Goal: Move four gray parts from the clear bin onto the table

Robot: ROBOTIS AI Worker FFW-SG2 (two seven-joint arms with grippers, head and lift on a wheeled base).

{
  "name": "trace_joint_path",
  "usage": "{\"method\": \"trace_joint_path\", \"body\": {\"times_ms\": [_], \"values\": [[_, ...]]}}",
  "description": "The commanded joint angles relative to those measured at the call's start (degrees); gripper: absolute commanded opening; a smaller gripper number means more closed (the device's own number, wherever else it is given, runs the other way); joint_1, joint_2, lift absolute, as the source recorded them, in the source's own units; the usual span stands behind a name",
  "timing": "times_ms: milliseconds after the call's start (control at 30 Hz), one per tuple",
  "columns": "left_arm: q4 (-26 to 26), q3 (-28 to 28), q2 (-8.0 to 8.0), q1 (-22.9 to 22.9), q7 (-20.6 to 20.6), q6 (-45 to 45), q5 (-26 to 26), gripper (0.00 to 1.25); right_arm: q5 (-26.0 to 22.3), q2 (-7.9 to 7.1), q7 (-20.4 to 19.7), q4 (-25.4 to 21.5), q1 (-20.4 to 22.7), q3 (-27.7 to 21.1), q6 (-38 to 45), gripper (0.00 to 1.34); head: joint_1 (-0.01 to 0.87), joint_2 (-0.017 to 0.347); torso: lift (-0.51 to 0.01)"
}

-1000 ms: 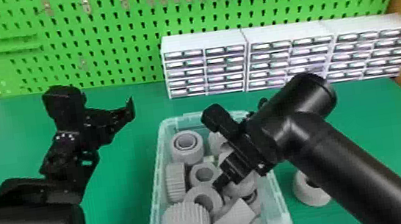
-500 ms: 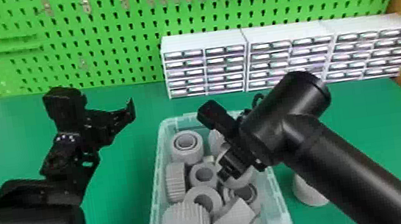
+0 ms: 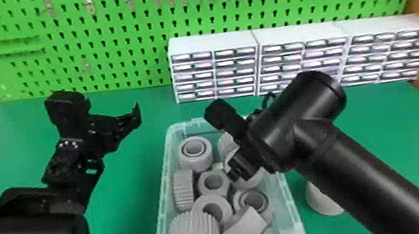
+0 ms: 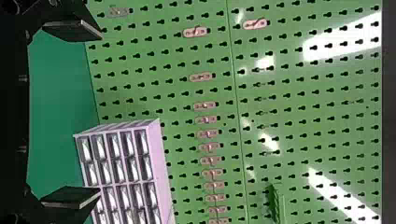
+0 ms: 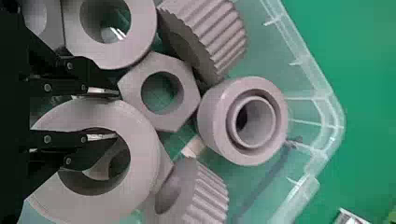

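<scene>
Green tabletop (image 3: 128, 214) runs under everything we see; at our left, the left gripper (image 4: 99, 113) is parked above it, its fingers wide apart with nothing between them, and we judge it has no part in this step. Next comes the clear bin (image 3: 293, 212), with plenty of loose gray parts in it; a ribbed gear (image 3: 204, 227) lies at its near left, and farther in we find a hex nut (image 5: 189, 88) next to a large ring (image 5: 142, 154). Over that ring we have the right gripper (image 5: 116, 115), fingers closed on it, one in the hole and the other at the outer edge, the wall of the ring between them; we cannot tell whether they have raised it yet, so we count it as unlifted. Rightmost, just beside the bin, one gray part (image 3: 322, 198) rests on the table, partly behind the arm; we make that one done and three left, unless the arm hides more.
</scene>
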Motion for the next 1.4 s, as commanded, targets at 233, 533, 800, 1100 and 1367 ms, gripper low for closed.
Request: {"method": "trace_joint_path", "body": {"times_ms": [233,533,800,1100,1367], "values": [[-0.1,-0.2,0.0,0.0,0.0,0.0,0.0,1.14,3.0,0.43,0.0,-3.8,-1.1,-2.4,-1.3,0.29,0.678,0.034,-0.05],[-0.1,0.2,0.0,0.2,-0.1,-0.1,0.0,1.14,8.8,0.17,0.1,-7.0,-0.6,-5.9,-0.9,0.29,0.678,0.034,-0.05],[-0.2,0.5,0.0,0.8,-0.4,0.0,0.1,1.14,28.1,0.08,11.8,-8.5,2.8,-13.2,0.0,0.29,0.678,0.034,-0.05],[-0.4,0.7,0.0,1.3,-0.4,0.0,0.2,1.14,43.1,-0.8,21.8,-8.6,6.8,-20.7,0.0,0.29,0.678,0.034,-0.05],[-0.4,0.5,0.0,1.3,-0.4,0.0,0.4,1.14,44.4,-1.68,22.1,-8.6,10.8,-27.5,-0.8,0.29,0.678,0.034,-0.05]]}}
